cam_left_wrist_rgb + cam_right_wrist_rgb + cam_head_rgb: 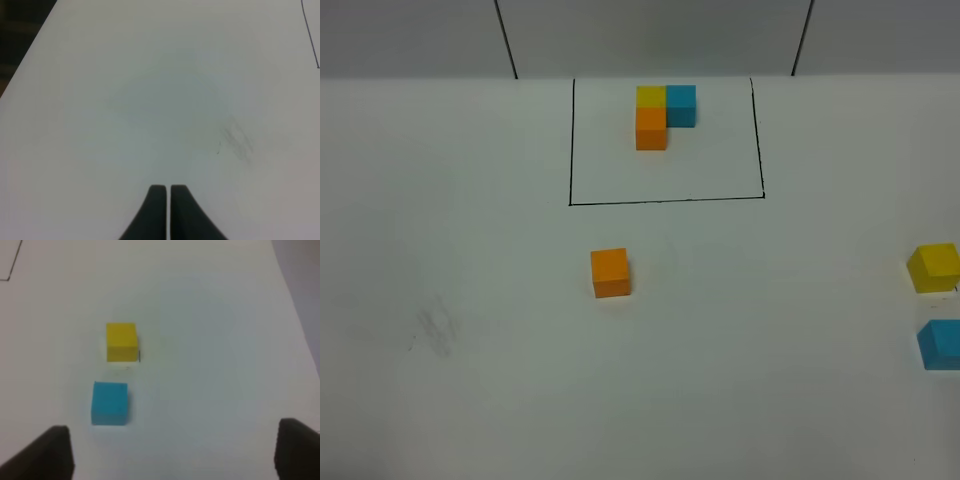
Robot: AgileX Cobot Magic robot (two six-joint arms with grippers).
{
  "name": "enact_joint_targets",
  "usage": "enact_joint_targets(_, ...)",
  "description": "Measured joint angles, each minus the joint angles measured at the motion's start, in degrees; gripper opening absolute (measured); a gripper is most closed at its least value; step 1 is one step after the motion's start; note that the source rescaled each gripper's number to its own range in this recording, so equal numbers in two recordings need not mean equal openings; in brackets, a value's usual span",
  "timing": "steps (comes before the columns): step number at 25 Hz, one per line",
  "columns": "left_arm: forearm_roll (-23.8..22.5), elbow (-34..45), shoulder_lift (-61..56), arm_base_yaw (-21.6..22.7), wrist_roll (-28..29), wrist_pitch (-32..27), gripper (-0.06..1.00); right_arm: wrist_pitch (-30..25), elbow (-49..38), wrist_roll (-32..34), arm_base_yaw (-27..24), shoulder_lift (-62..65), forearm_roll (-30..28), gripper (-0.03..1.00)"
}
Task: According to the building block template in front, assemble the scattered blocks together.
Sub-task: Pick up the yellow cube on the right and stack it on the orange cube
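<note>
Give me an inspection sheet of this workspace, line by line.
Surface: white table, one grey smudge at the left.
Job's things: template of three cubes inside the black outline; orange block alone in front of it; yellow block and blue block apart at the right edge.
Clutter: nothing seen.
Grippers: left gripper shut, over bare table; right gripper open, empty, near the blue block.
Cables: two thin dark lines up the grey wall; cannot tell if cables.
Surroundings: only that wall behind.

No text, label, brand or number is legible in any view. The scattered blocks (610, 272) and the table (470, 400) show plain surfaces.
</note>
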State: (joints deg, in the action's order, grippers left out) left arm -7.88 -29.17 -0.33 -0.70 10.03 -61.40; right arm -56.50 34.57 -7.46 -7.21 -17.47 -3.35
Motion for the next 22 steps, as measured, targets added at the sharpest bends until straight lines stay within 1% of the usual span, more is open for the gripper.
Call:
enact_joint_targets(3, 0.0, 0.0, 0.0, 0.0, 0.0, 0.0, 0.00, 3.3, 1.8, 0.0, 0.0, -9.5, 0.3, 0.93)
enact_joint_targets(7, 0.0, 0.0, 0.0, 0.0, 0.0, 0.0, 0.00, 7.9, 3.8, 0.0, 0.0, -20.6, 2.3, 0.93)
enact_joint_targets(17, 0.0, 0.0, 0.0, 0.0, 0.0, 0.0, 0.00, 22.9, 4.4, 0.0, 0.0, -43.7, 4.8, 0.92)
enact_joint_targets(22, 0.0, 0.0, 0.0, 0.0, 0.0, 0.0, 0.00, 25.7, 6.7, 0.0, 0.0, -52.7, 6.0, 0.92)
